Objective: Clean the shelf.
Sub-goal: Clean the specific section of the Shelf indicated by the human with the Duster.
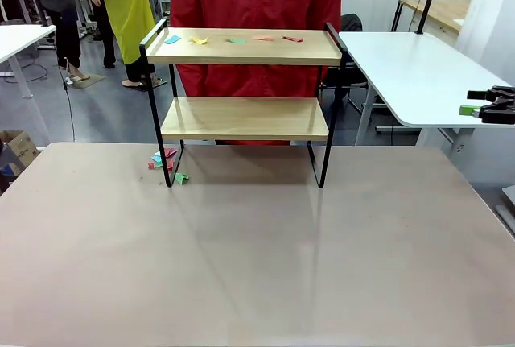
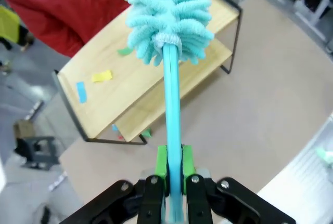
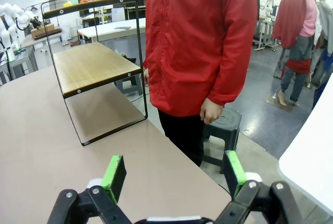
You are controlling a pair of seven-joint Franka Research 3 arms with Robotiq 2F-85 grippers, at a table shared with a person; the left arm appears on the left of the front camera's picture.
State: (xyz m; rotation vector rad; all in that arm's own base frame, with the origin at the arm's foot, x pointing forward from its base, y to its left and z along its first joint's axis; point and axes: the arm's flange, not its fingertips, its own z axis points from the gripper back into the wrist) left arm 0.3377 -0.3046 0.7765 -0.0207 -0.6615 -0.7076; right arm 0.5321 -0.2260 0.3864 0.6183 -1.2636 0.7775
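The left end effector point(image 2: 174, 160) is clamped tight on the slim turquoise handle of a fluffy chenille duster point(image 2: 169, 13); the right end effector point(image 3: 171, 174) gapes wide and empty. The shelf point(image 1: 245, 117), smooth pale boards in a thin black frame, stands at the matte tabletop's point(image 1: 241, 266) far side with paper scraps point(image 1: 233, 39) on its top board.

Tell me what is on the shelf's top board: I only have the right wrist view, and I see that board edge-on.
Observer: Five small paper scraps lie in a row along the top board: blue, yellow, green, pink, red.
Operator: And what does the left tool have?
Observer: The left tool is shut on the handle of a turquoise duster, whose fluffy head is raised above the shelf.
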